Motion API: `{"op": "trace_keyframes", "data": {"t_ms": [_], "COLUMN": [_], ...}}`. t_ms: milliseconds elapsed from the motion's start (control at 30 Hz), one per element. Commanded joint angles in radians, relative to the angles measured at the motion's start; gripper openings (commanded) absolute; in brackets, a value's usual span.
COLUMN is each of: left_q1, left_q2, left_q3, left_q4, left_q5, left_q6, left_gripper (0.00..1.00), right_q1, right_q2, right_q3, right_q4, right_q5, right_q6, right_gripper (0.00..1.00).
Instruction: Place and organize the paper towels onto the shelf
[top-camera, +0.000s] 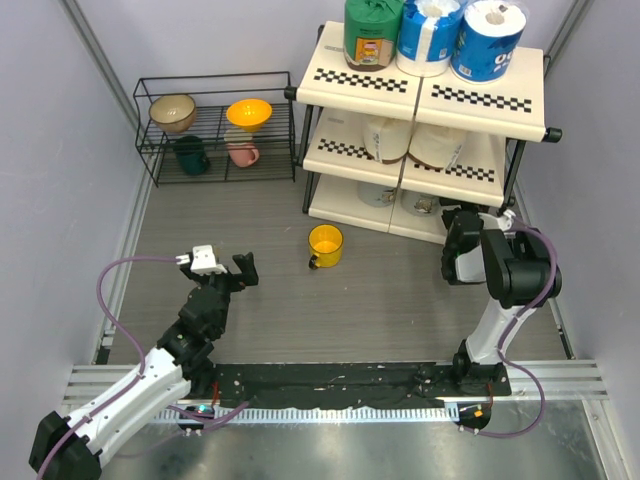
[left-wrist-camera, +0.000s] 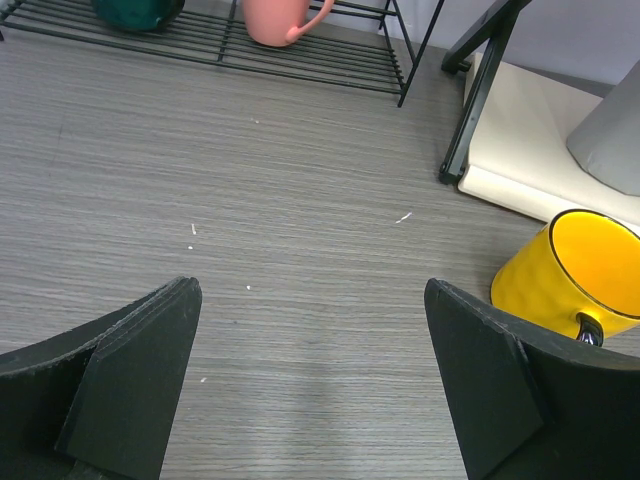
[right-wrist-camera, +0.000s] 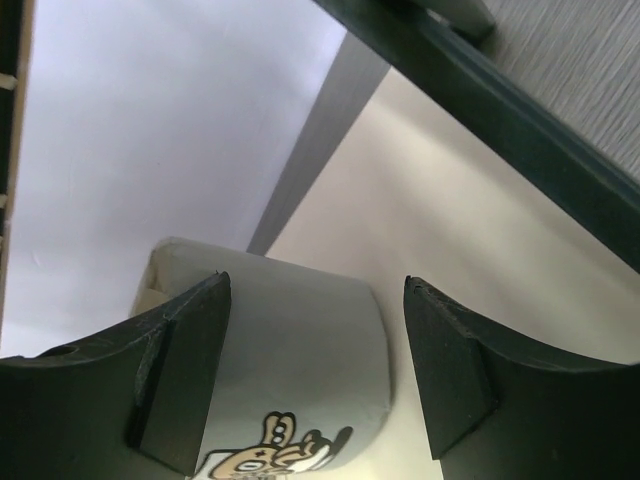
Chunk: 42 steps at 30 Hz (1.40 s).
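Right claw (right-wrist-camera: 315, 290): released. Its fingers are spread to either side of a grey-white roll (right-wrist-camera: 290, 345) with a cartoon print. One finger overlaps the roll's flank in my wrist view. Between the roll and the other finger I see a sliver of cream panel, so it is not clamped.

That roll lies directly ahead of the claw on the bottom tier of the shelf (top-camera: 430, 112). A black frame bar (right-wrist-camera: 520, 130) crosses beyond the fingertips.

From overhead, a second grey-white roll (top-camera: 378, 193) sits on the same tier, further to this claw's left. One tier above the claw are the cream rolls (top-camera: 388, 138), side by side. On the top tier, well above it, a green roll (top-camera: 373, 30) stands in a row with the blue-and-white rolls (top-camera: 430, 35).

Left claw (left-wrist-camera: 312, 295): released, with nothing between the fingers, only bare table (left-wrist-camera: 300, 200) beneath. The yellow cup (left-wrist-camera: 570, 265) is just ahead and to its right. The wire rack (left-wrist-camera: 300, 60) is further ahead, holding a pink mug (left-wrist-camera: 280, 20) and a green mug (left-wrist-camera: 135, 12).
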Motion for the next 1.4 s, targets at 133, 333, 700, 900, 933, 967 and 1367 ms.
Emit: {"op": "trace_keyframes", "data": {"t_ms": [133,333,700,900,933,967,1367], "left_q1": [0.006,0.006,0.006,0.006,0.006,0.006,0.006], "left_q2": [0.001,0.001,-0.005,-0.006,-0.003,-0.005,-0.006], "left_q3": [0.006,0.006,0.003,0.003,0.003,0.003,0.003], "left_q4": [0.044,0.044,0.043,0.043,0.043,0.043,0.043], "left_q5": [-0.008,-0.008,-0.011,-0.011,-0.012,-0.011,-0.009], "left_q6": [-0.006,-0.006,-0.008,-0.01,-0.01,-0.01,-0.008], "left_gripper": [1.0,1.0,1.0,1.0,1.0,1.0,1.0], "right_q1": [0.0,0.0,-0.001,0.0,-0.001,0.0,0.0], "right_q2": [0.036,0.048,0.007,-0.091,-0.126,-0.143,-0.547], "right_q3": [0.032,0.029,-0.015,-0.087,-0.1,-0.124,-0.278], "right_q4": [0.049,0.078,0.104,0.086,0.084,0.078,-0.222], "right_q5": [-0.099,-0.143,-0.122,-0.125,-0.123,-0.125,-0.249], "right_q6": [-0.012,-0.015,-0.023,-0.042,-0.043,-0.045,0.004], "right_gripper": [0.76,0.76,0.78,0.79,0.79,0.79,0.8]}}
